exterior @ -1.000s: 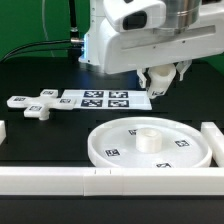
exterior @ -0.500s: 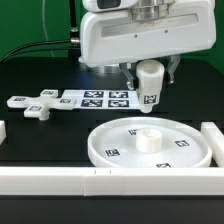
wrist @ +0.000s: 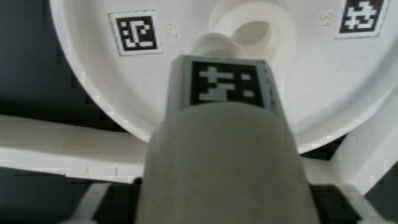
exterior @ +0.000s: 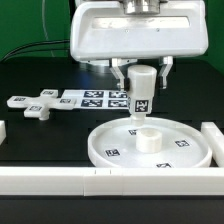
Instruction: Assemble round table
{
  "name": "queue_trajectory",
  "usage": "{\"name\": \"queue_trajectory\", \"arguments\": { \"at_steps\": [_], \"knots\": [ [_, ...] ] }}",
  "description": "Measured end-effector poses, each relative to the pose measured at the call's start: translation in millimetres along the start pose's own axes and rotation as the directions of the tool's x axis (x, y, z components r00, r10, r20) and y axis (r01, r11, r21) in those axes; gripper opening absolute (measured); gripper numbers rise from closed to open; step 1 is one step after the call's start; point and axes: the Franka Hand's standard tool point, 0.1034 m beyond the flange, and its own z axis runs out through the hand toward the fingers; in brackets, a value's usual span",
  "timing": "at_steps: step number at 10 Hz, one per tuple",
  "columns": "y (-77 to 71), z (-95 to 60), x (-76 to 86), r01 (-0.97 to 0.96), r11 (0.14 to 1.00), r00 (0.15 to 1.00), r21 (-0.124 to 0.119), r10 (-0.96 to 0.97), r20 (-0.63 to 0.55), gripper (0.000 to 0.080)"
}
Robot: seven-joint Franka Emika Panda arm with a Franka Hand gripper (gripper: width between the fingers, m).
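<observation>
Gripper [exterior: 142, 80] is clenched on the short cylindrical leg [exterior: 142, 97], pinched between its fingers [exterior: 122, 76] and held upright with a square tag facing outward, over the middle of the worktop.

At the worktop's edge on the exterior view's left sits a short white bar [exterior: 3, 130]. Just inward from it, toward the far edge, the cross-shaped foot [exterior: 38, 106] lies flat, with the marker board [exterior: 100, 98] beside it and reaching toward the centre. The round disc [exterior: 100, 143] lies flat close to the near edge, with its hub [exterior: 147, 139] facing up. The leg's lower end hangs just above that hub, with a thin gap showing.

From the wrist view, the leg [wrist: 222, 130] runs down toward the disc [wrist: 302, 95].

A long white bar [exterior: 60, 180] follows the near edge, and another bar [exterior: 212, 140] lines the edge on the exterior view's right.
</observation>
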Motion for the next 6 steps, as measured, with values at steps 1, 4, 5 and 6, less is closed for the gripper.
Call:
{"name": "queue_trajectory", "arguments": {
  "at_steps": [1,4,5,6],
  "knots": [
    [-0.1,0.7,-0.8,0.001,1.000,1.000,0.000,-0.001,0.002,0.0409],
    [-6.0,2.7,2.5,0.007,1.000,1.000,0.004,-0.007,-0.001,0.0409],
    [-11.9,5.6,3.2,0.017,1.000,1.000,0.007,-0.017,-0.002,0.0409],
    [-14.9,8.4,1.1,0.021,1.000,1.000,0.009,-0.021,0.002,0.0409]
  ]
}}
